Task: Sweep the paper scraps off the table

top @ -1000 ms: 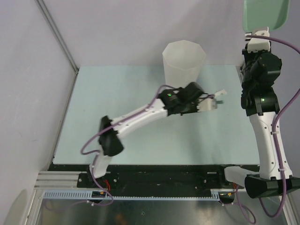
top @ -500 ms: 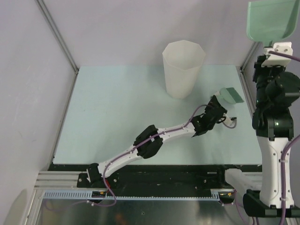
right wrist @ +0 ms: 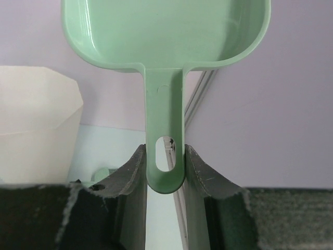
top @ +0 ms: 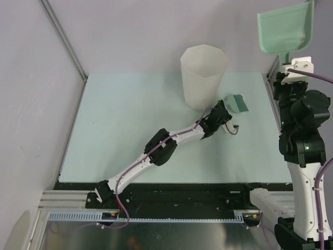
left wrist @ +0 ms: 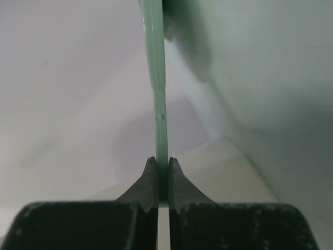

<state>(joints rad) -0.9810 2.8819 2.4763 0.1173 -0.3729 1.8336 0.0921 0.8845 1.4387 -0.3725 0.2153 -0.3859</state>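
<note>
No paper scraps show anywhere on the desk [top: 119, 120]. Its flat, matt, pale mint surface carries none from the left edge across, so the sweeping looks done or nearly so. Whether the scraps lie in the bin cannot be told, since its inside does not read clearly. Just right of centre stands the tall white bin [top: 204, 73], faceted and faintly translucent. Beside its base the left claw [left wrist: 162, 161] is pinched tight on a thin green plastic sweeper [top: 237, 102], which the wrist view shows edge-on as a smooth blade. At the upper right the right claw [right wrist: 165, 156] clamps the slotted handle of the glossy green dustpan [top: 285, 26]. The pan is raised well above the desk, and its rounded scoop is apparently empty. What seems left is setting the tools down.
</note>
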